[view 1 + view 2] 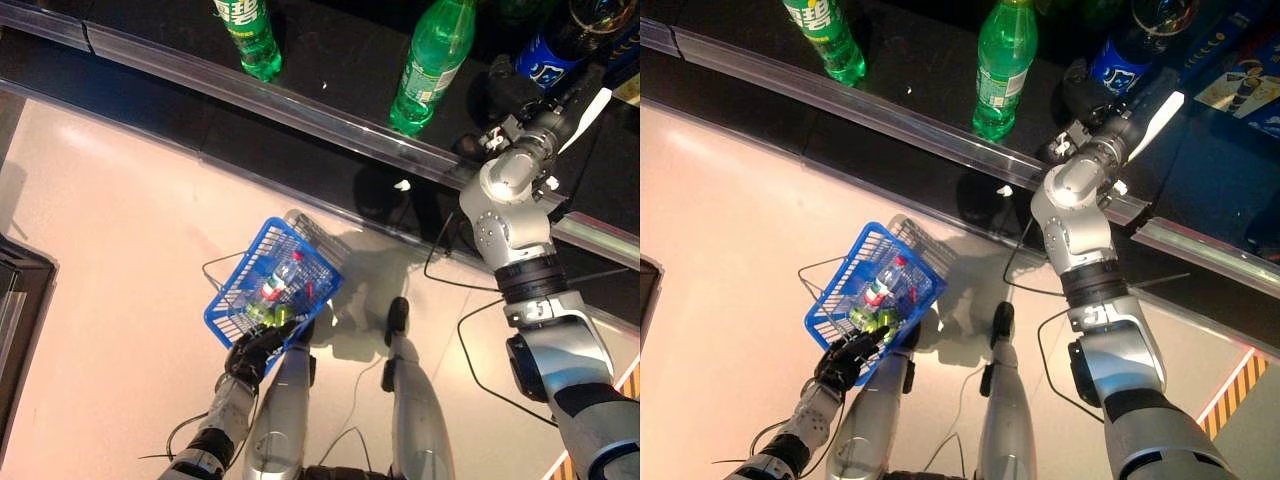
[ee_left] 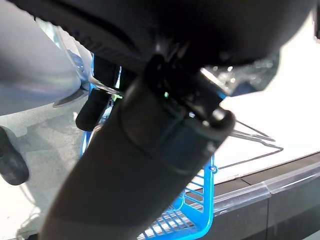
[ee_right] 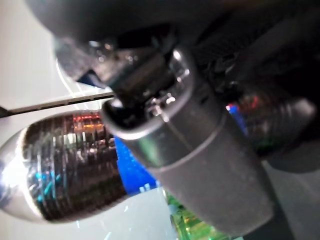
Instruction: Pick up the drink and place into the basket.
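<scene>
A dark drink bottle with a blue label [image 1: 548, 58] stands on the black shelf at the upper right. My right hand [image 1: 1160, 88] reaches in alongside it. In the right wrist view the thumb [image 3: 200, 150] lies across the dark bottle [image 3: 65, 170], and its grip is hidden. Low on the left, my left hand [image 1: 256, 352] is curled on the near rim of a blue wire basket [image 1: 238, 268] and holds it above the floor. The basket [image 2: 200, 212] contains a clear bottle with a red and white label [image 1: 278, 282] and some green items.
Two green bottles [image 1: 250, 35] [image 1: 430, 65] stand further left on the shelf. A clear plastic rail [image 1: 300, 110] runs along the shelf's front edge. A pale floor lies below. A dark fixture edge [image 1: 20, 300] shows at the far left.
</scene>
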Available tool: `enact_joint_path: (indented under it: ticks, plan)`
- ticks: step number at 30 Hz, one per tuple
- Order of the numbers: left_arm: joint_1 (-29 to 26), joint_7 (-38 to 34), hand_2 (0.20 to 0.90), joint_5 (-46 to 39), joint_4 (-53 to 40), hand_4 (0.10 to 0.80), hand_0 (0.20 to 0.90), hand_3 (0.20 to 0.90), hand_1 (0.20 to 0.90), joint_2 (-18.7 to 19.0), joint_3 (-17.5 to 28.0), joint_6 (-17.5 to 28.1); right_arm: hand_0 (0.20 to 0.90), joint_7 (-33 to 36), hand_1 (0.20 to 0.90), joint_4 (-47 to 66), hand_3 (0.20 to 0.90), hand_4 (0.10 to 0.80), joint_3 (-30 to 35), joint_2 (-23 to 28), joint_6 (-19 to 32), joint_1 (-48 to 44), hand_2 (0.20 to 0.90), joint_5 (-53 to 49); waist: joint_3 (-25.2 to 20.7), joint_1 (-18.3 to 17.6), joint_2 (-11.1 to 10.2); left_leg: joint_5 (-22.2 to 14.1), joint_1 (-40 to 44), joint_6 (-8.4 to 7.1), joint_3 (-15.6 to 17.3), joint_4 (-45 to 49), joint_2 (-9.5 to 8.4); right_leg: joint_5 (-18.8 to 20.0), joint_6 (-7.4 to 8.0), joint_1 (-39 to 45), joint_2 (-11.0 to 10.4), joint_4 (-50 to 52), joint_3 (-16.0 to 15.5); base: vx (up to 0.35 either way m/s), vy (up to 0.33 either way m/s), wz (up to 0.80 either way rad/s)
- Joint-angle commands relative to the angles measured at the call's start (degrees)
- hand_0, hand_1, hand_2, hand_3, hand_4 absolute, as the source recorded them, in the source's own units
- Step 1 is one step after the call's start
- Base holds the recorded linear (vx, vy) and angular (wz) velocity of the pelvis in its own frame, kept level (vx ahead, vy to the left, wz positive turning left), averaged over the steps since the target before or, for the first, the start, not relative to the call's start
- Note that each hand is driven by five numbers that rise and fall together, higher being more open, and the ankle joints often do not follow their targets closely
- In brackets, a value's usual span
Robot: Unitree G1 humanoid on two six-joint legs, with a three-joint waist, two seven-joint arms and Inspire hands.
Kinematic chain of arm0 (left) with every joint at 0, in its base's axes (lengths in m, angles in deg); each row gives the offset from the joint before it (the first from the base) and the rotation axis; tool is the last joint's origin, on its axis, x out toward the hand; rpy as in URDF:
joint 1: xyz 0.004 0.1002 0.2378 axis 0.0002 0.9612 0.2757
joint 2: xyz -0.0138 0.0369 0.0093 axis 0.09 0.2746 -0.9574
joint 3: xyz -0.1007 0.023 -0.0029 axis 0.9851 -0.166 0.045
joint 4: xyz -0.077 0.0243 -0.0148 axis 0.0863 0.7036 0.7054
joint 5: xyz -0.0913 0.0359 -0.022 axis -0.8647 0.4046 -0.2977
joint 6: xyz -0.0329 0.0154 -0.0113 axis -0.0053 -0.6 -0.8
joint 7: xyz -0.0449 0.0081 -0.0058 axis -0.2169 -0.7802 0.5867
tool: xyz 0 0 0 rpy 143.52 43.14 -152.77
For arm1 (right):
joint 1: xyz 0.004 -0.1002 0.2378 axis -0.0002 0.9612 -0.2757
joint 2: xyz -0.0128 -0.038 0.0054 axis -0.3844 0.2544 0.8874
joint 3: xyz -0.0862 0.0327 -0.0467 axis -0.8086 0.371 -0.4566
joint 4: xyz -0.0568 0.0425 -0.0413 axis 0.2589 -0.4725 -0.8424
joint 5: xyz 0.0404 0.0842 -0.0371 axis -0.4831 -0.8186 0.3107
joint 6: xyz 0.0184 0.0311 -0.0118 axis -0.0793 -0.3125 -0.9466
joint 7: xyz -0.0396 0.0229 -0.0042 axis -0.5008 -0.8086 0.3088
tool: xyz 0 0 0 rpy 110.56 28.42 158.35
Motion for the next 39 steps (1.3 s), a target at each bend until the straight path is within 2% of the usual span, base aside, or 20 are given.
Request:
enact_joint_path:
  ticks: [1,3,16,26,29,32,34,39]
  plan:
    - [7.27,0.4,0.3,-0.52,-5.12,0.1,0.3,0.2,0.3,2.91,-1.08,1.1,0.559,3.07,0.559,6.07,0.502,0.402,-0.52,7.64,3.93,-9.81,0.559,3.08,-0.75,1.69,2.22,6.12,-2.54,3.33,-2.72,-2.4,-2.08,-6.83,-1.59,2.25,-0.77,6.93,-2.65,0.0,0.0,0.0]
    - [7.35,0.71,0.3,-0.62,-4.93,0.1,0.3,0.2,0.3,2.94,-1.05,1.02,0.3,3.27,0.3,5.66,0.2,0.1,-1.12,7.84,3.38,-10.77,0.3,2.89,-0.75,1.73,2.28,6.13,-2.77,3.38,-2.81,-2.33,-2.12,-6.87,-1.63,1.9,-0.73,7.12,-2.51,-0.001,0.016,0.01]
    - [7.19,1.86,0.3,-1.33,-5.48,0.1,0.3,0.2,0.3,3.38,-1.59,1.52,0.3,2.58,0.3,-0.1,0.2,0.1,-2.56,9.25,4.79,-12.56,0.3,2.56,-0.75,2.07,2.05,6.16,-2.83,3.53,-2.46,-2.54,-2.33,-6.99,-1.59,1.88,-0.45,7.18,-2.71,-0.008,0.0,0.0]
    - [7.27,3.53,0.3,-0.63,-5.36,0.1,0.3,0.2,0.3,5.17,-1.15,2.41,0.3,3.61,0.3,-5.09,0.2,0.1,-0.85,12.69,12.04,-10.43,0.3,1.77,-0.75,1.82,1.44,5.38,-3.3,3.89,-1.76,-1.56,-2.48,-7.3,-1.47,1.56,-0.09,7.9,-3.29,-0.066,-0.03,0.01]
    - [7.19,3.86,0.3,-1.98,-5.99,0.1,0.3,0.2,0.3,5.27,-0.83,3.75,0.3,4.82,0.3,-0.86,0.2,0.1,0.15,12.46,11.61,-8.0,0.3,5.57,-0.75,1.27,1.47,5.2,-2.6,3.9,-1.57,-1.54,-2.36,-7.49,-1.46,2.05,0.16,8.07,-3.03,-0.048,0.005,-0.02]
    - [7.18,5.29,0.3,-2.8,-7.14,0.1,0.3,0.2,0.3,5.22,0.04,5.77,0.3,3.21,0.3,6.57,0.2,0.1,2.35,12.36,10.22,-3.02,0.3,10.18,-0.75,0.24,1.54,4.96,-0.96,4.04,-0.8,-1.99,-2.26,-7.71,-1.35,3.19,0.27,7.93,-2.47,-0.054,0.014,0.0]
    - [7.34,5.82,0.3,-2.76,-7.89,0.1,0.3,0.2,0.3,5.2,0.29,6.52,0.3,1.57,0.3,10.15,0.2,0.1,3.33,12.28,9.56,-0.68,0.3,11.92,-0.75,-0.21,1.67,4.91,-0.15,4.0,-0.44,-2.17,-2.19,-7.9,-1.4,3.86,0.26,7.91,-2.36,-0.042,0.032,0.0]
    - [7.82,7.65,0.3,-2.08,-9.7,0.1,0.3,0.2,0.3,5.45,2.51,8.21,0.3,-4.84,0.3,23.81,0.2,0.1,7.3,9.64,8.85,12.07,0.3,16.3,-0.75,-1.94,0.9,4.19,4.33,4.06,0.77,-2.69,-2.05,-8.44,-1.39,7.97,0.01,7.6,-1.9,-0.022,-0.014,-0.09]
